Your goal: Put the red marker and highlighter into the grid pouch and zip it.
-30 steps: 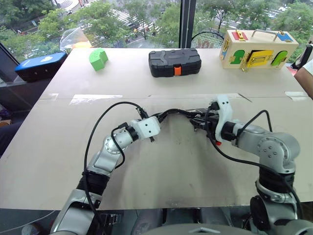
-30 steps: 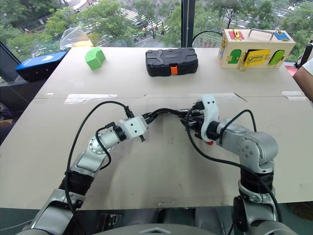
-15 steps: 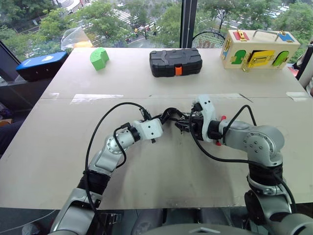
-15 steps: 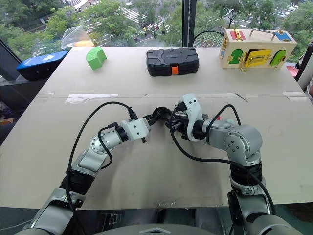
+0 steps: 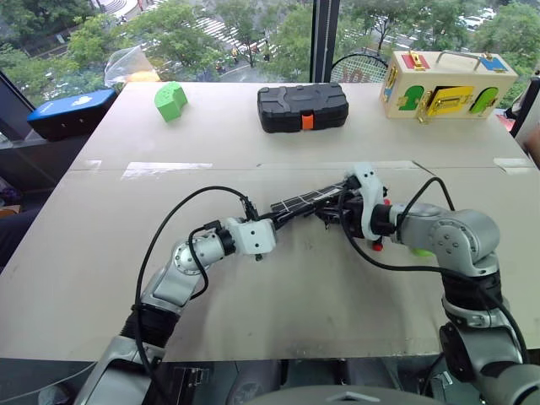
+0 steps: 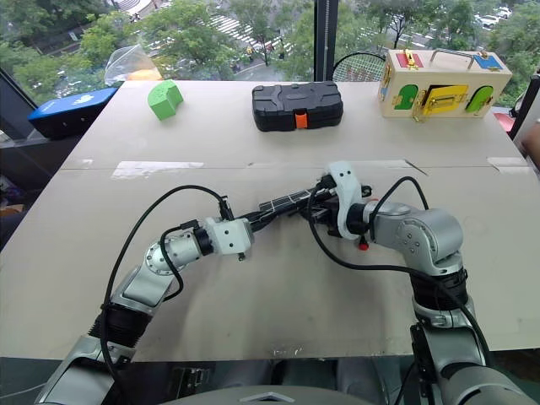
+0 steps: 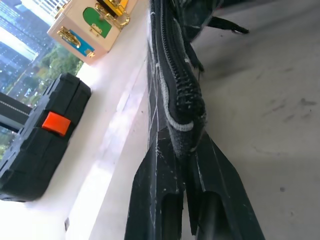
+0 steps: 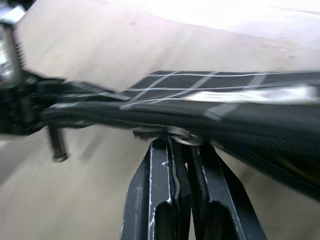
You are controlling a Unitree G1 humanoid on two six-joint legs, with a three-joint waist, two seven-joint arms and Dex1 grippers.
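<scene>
Since a second ago the grid pouch point(image 5: 305, 202) has gone from bunched between the two grippers to stretched out straight, a taut band lifted just above the desk point(image 5: 101, 253). The right arm has swung its wrist back toward the pouch's right end.

Left gripper point(image 7: 186, 150): clenched on the pouch's left end, right at the end of the zipper track; zipper teeth run away from the fingers point(image 7: 160, 200). Forearm reaches in low from the left, gripper aimed nearly level toward the right.

Right gripper point(image 8: 182, 145): clenched on a small metal piece on the pouch's edge, likely the zipper pull. Wrist is turned sharply, gripper pointing left and somewhat down.

Step in hand, as judged: probably unzipping the pouch. The marker and the highlighter seem to lie on the desk under the right arm, so they are probably outside the pouch; the arm partly hides them, so this cannot be confirmed. How much of the zipper is already open cannot be told.

Next move calls for the left gripper to anchor its end firmly while the right draws the pull along the track, keeping the fabric taut so the teeth do not snag.
</scene>
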